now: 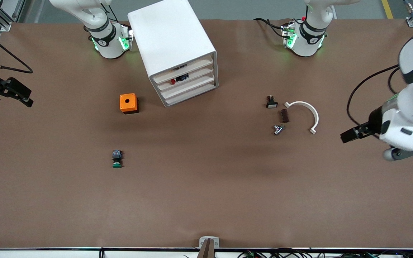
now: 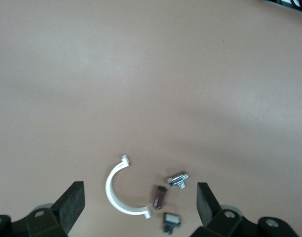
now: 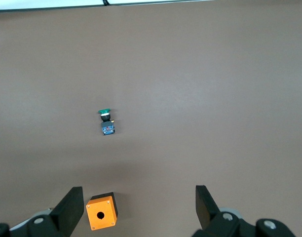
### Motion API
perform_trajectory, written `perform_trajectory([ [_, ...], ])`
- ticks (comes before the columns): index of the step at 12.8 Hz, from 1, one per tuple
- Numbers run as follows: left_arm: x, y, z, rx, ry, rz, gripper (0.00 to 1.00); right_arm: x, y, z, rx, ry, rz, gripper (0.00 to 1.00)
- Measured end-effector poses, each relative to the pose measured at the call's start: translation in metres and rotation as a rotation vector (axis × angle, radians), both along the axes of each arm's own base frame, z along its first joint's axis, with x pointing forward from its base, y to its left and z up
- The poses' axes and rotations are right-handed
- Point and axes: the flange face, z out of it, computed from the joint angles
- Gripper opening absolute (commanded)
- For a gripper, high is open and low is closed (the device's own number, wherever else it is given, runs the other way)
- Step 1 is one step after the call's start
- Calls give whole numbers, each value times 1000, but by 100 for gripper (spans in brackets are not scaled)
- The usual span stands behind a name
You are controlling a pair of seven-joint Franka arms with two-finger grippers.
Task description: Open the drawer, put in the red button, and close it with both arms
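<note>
The red button (image 1: 173,81) lies inside the drawer (image 1: 186,79), upper centre of the front view. My right gripper (image 1: 11,95), fingers spread and empty, hangs at the left edge, slightly nearer the drawer. My left gripper (image 1: 351,134), likewise released, hangs at the right edge.

the red button (image 1: 173,81) lies in the drawer (image 1: 185,77) of the cabinet (image 1: 170,39).

On your worktop (image 1: 206,200) the white cabinet (image 1: 172,46) holds the red button (image 1: 173,81) in its second drawer (image 1: 186,78), while the left end effector (image 1: 350,134) and right end effector (image 1: 20,94) hover at the table's ends.
</note>
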Motion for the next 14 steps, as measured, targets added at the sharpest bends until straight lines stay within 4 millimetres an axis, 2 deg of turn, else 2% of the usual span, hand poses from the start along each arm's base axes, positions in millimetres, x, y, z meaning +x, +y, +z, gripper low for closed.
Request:
perform_trajectory([
  [2,-16,16,30,11,-14,-65,100,0,-8,-1,0,2,-12,100],
  [4,-39,26,49,12,-1,-113,100,0,-9,-1,0,3,-14,100],
  [9,-100,41,69,-8,6,-110,100,3,-9,-6,-1,12,-14,100],
  [11,-110,41,74,-4,1,-109,100,5,-9,-10,-1,19,-14,100],
  [14,-113,42,69,-3,16,-110,100,7,-9,-14,-2,27,-14,100],
])
